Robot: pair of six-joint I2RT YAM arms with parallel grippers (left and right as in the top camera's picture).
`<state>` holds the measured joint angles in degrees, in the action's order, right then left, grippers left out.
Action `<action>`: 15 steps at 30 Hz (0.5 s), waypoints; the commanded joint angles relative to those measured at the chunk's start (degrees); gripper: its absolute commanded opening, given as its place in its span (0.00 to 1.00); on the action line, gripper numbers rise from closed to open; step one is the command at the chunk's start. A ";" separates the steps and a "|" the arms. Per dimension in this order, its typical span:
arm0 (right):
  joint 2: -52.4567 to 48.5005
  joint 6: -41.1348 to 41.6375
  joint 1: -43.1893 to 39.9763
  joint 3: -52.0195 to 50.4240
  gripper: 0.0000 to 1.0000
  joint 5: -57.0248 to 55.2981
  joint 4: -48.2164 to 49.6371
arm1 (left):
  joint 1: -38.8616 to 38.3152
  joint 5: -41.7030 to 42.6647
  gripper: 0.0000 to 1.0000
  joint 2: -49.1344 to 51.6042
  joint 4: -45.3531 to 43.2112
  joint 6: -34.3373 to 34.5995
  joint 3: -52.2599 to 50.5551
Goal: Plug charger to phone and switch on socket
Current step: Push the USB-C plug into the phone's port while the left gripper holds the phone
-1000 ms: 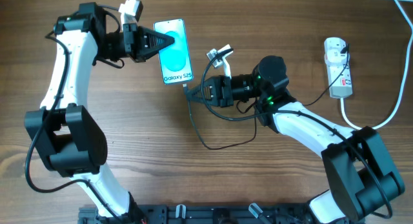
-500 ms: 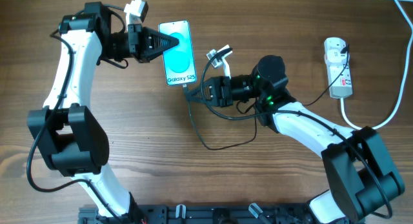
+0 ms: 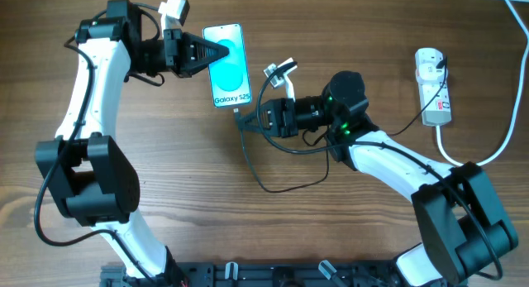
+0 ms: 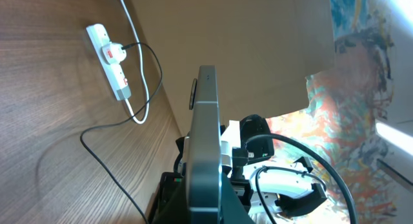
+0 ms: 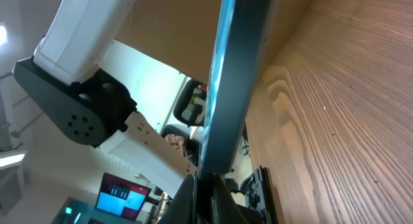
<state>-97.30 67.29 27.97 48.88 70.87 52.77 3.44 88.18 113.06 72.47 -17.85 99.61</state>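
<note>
Charger point(image 3: 263, 186), connector point(image 3: 240, 113) end: pinched between the closed jaws of the right gripper point(image 3: 246, 121), tip up against the bottom edge of the phone point(image 3: 232, 76). In the right wrist view the phone point(image 5: 229, 75) runs edge-on straight down to the fingertips point(image 5: 193, 195). We cannot tell from it whether the connector is seated in the port or only touching the rim.

Left gripper point(image 3: 218, 51): jaws clamped on the phone's left side, one finger lying over the lit screen. Phone held flat, screen up. The left wrist view shows the phone point(image 4: 203, 153) as a thin slab and, as far as we can judge, clear of the table point(image 3: 165, 204).

Outward: the black cable loops loosely over the wood below the right gripper and runs off right to the socket point(image 3: 433, 86), well apart from the left gripper. The plug end appears to be in the socket point(image 4: 111, 62) already, beside the red switch point(image 4: 109, 53). A white lead point(image 3: 496, 155) trails from the socket.

We judge the step in hand to be mating connector to port. Next calls for a straight push along the phone's long axis, with the left gripper bracing against it. Then the right gripper lets go and crosses to the switch
</note>
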 commanded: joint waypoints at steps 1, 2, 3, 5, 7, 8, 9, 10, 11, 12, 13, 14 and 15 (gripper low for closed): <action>-0.76 0.24 0.35 0.11 0.04 -0.13 0.33 | -0.02 2.16 0.04 0.42 0.28 0.76 0.81; -0.76 0.24 0.35 0.11 0.04 -0.20 0.33 | -0.02 2.16 0.04 0.42 0.39 0.76 0.81; -0.76 0.24 0.35 0.11 0.04 -0.35 0.33 | -0.04 2.16 0.04 0.42 0.44 0.76 0.81; -0.76 0.24 0.35 0.11 0.04 -0.63 0.37 | -0.20 2.16 0.04 0.42 0.35 0.72 0.81; -0.76 0.31 0.35 0.11 0.04 -0.76 0.35 | -0.20 2.16 0.04 0.42 0.35 0.70 0.81; -0.76 0.31 0.35 0.11 0.04 -0.76 0.37 | -0.20 2.16 0.04 0.42 0.35 0.70 0.81; -0.76 0.33 0.35 0.11 0.04 -0.79 0.37 | -0.17 2.16 0.04 0.42 0.35 0.72 0.81; -0.76 0.31 0.35 0.11 0.04 -0.85 0.37 | -0.20 2.14 0.04 0.42 0.37 0.72 0.81; -0.76 0.31 0.35 0.11 0.04 -1.05 0.37 | -0.24 2.16 0.04 0.42 0.37 0.72 0.81; -0.76 0.33 0.35 0.11 0.04 -1.16 0.37 | -0.24 2.16 0.04 0.42 0.37 0.72 0.81; -0.76 0.33 0.35 0.11 0.04 -1.18 0.37 | -0.24 2.16 0.04 0.42 0.37 0.72 0.81; -0.76 0.33 0.35 0.11 0.04 -1.22 0.37 | -0.24 2.16 0.04 0.42 0.37 0.72 0.81; -0.76 0.33 0.35 0.11 0.04 -1.38 0.39 | -0.24 2.16 0.04 0.42 0.37 0.72 0.81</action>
<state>-97.30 67.29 27.97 48.88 70.46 52.77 3.42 88.18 113.06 72.66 -17.63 99.61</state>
